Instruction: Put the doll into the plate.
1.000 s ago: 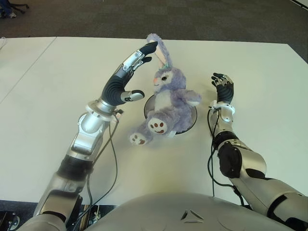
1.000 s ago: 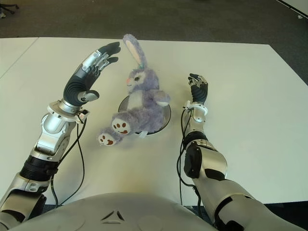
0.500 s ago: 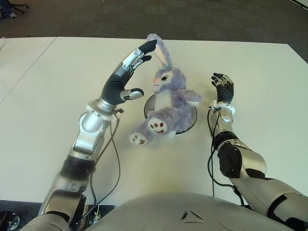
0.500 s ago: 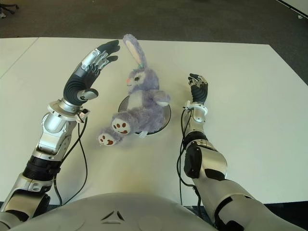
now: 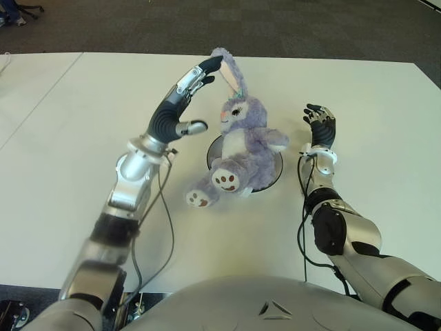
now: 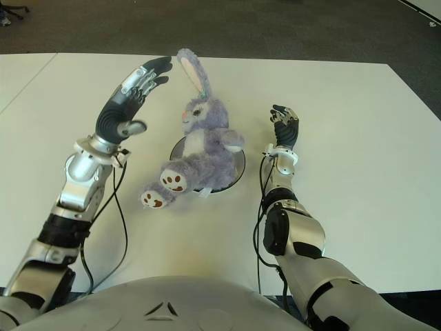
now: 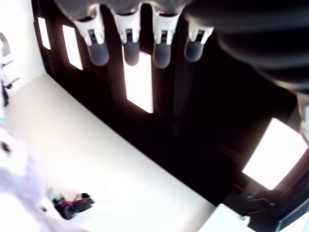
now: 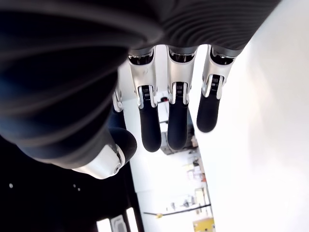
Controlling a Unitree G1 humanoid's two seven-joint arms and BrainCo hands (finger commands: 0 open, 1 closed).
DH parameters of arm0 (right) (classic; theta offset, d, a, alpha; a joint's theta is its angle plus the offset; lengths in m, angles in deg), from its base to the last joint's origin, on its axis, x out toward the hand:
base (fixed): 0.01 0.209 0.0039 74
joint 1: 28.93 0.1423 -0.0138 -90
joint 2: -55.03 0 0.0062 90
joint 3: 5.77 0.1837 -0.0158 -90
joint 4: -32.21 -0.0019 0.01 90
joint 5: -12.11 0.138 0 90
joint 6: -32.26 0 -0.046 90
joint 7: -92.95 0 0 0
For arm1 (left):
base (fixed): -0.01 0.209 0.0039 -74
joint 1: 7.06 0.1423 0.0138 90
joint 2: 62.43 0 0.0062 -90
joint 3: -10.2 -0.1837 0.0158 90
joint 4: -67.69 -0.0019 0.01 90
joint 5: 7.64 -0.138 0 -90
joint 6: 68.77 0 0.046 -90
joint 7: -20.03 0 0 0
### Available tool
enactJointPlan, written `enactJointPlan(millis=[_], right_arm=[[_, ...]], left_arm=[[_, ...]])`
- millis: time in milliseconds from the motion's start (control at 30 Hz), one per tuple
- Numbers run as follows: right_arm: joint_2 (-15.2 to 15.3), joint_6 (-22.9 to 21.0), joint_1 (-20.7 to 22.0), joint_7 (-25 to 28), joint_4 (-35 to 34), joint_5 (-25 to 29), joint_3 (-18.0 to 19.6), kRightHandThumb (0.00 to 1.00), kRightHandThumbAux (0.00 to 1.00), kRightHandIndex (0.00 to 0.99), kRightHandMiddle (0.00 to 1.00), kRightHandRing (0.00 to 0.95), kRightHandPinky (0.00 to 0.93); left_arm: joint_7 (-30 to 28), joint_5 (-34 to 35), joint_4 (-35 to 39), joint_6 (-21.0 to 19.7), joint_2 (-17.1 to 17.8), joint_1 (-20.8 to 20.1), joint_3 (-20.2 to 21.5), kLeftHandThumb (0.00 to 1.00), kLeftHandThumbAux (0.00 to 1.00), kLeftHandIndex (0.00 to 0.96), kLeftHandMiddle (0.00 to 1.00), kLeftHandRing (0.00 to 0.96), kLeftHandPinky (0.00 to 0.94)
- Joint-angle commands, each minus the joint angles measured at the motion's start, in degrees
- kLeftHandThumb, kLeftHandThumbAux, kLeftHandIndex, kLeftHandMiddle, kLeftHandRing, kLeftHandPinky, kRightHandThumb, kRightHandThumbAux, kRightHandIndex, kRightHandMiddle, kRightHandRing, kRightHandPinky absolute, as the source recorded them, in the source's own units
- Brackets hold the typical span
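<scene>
A purple plush rabbit doll (image 5: 240, 141) sits upright on the small dark-rimmed plate (image 5: 275, 172) at the table's middle, one foot (image 5: 198, 198) hanging over the plate's near-left edge onto the table. My left hand (image 5: 180, 100) is raised just left of the doll, fingers stretched out and open, holding nothing; its fingertips (image 7: 129, 52) reach near the doll's ear without gripping it. My right hand (image 5: 320, 126) shows to the right of the plate, fingers (image 8: 176, 121) relaxed and empty.
The white table (image 5: 62, 131) spreads wide on both sides, with dark carpet (image 5: 289, 27) beyond its far edge. Black cables (image 5: 162, 227) hang from my left forearm over the table.
My left hand has barely moved. The doll, plate and right hand have stayed put.
</scene>
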Motion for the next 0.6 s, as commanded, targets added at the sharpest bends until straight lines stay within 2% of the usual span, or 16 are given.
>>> enactJointPlan(millis=[33,200,267,433,600], right_arm=[[-4.3,-8.5,-13.2,0.7,9.2,2.5,1.9,0.713,0.737,0.400,0.312,0.286,0.229],[-4.3,-8.4,-13.3,0.9,9.1,2.7,2.2,0.713,0.737,0.400,0.316,0.288,0.228],[-4.3,-8.4,-13.4,0.9,9.1,2.6,2.1,0.713,0.737,0.400,0.313,0.282,0.208],[-4.2,-8.1,-13.5,0.9,9.0,2.5,2.0,0.712,0.738,0.400,0.308,0.277,0.242],[-4.1,-8.1,-13.6,0.8,9.0,2.4,1.9,0.713,0.737,0.400,0.306,0.279,0.221]], left_arm=[[12.6,-6.7,-67.0,-17.7,2.6,-25.0,5.5,0.000,0.397,0.000,0.000,0.000,0.000],[13.2,-6.2,-69.1,-18.2,2.7,-25.1,5.9,0.000,0.406,0.000,0.000,0.000,0.000],[13.5,-4.6,-69.8,-19.1,2.4,-24.8,7.4,0.000,0.407,0.000,0.000,0.000,0.000],[13.9,-2.0,-71.2,-19.5,1.4,-23.8,9.8,0.000,0.412,0.000,0.000,0.000,0.000],[14.4,-0.4,-72.2,-19.3,-0.8,-23.3,11.1,0.000,0.419,0.000,0.000,0.000,0.000]])
